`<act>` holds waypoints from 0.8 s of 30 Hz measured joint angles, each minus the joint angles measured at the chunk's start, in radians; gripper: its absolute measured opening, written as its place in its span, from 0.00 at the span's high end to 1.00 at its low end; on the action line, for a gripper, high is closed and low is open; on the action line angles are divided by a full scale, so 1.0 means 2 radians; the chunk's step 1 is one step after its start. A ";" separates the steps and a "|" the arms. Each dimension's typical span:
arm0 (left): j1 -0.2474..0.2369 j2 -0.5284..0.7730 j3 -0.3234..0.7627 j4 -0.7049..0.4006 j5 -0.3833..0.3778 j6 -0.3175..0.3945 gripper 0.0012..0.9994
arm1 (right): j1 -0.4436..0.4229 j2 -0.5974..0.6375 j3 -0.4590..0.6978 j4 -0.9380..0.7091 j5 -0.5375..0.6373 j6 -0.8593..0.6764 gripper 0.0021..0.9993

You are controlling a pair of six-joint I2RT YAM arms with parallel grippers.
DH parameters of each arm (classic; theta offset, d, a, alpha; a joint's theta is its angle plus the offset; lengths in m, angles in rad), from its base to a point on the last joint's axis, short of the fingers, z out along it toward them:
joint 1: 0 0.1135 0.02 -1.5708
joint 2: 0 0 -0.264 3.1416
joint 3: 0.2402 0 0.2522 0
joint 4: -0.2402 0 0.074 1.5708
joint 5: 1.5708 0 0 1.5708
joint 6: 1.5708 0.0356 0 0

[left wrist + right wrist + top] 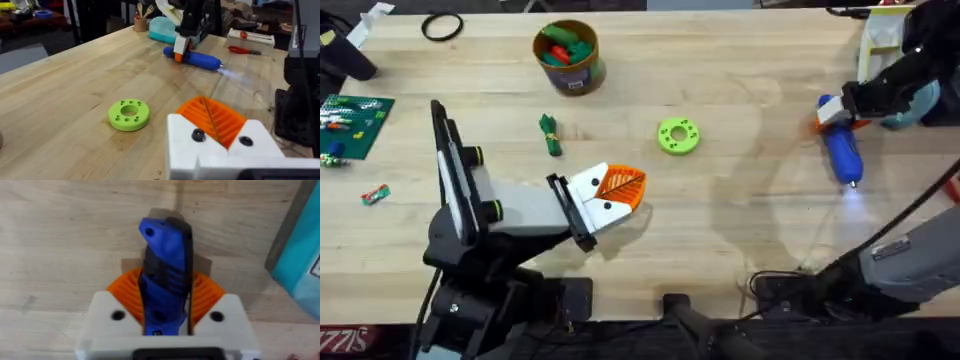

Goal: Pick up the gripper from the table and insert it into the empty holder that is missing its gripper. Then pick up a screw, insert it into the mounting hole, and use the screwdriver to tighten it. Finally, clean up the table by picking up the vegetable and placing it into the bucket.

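My right gripper (833,112) (165,279) is shut on the rear end of the blue screwdriver (844,155) (162,240) at the far right of the table. The screwdriver (200,59) lies nearly level just over the wood, its lit tip casting a glow towards the near edge. My left gripper (632,186) (204,104) hovers mid-table, shut with nothing between its orange pads. The dark green vegetable (551,135) lies left of centre. Behind it stands the yellow-rimmed bucket (582,72), holding red and green toys. The loose gripper, holder and screw are out of view.
A lime-green holed disc (678,136) (129,114) lies just beyond my left gripper. A teal box (912,100) (300,265) sits beside my right gripper. A green board (352,125), a small red-green toy (375,195) and a black ring (442,27) are at the left.
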 joint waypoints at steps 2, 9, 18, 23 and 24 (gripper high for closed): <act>0.000 0.000 0.000 0.000 0.000 0.000 0.99 | 0.000 0.000 0.000 0.001 0.000 -0.001 0.75; 0.000 0.000 0.000 0.000 0.000 0.000 0.99 | 0.000 0.002 0.001 -0.001 -0.002 0.001 0.97; 0.000 0.000 0.000 0.000 0.000 0.000 0.99 | 0.002 0.002 0.013 -0.018 -0.004 0.001 0.97; 0.000 0.000 0.000 0.000 0.000 0.000 0.99 | 0.003 -0.014 0.049 -0.029 -0.007 0.003 0.97; 0.000 0.000 0.000 0.000 0.000 0.000 0.99 | 0.003 -0.022 0.056 -0.033 -0.009 0.003 0.97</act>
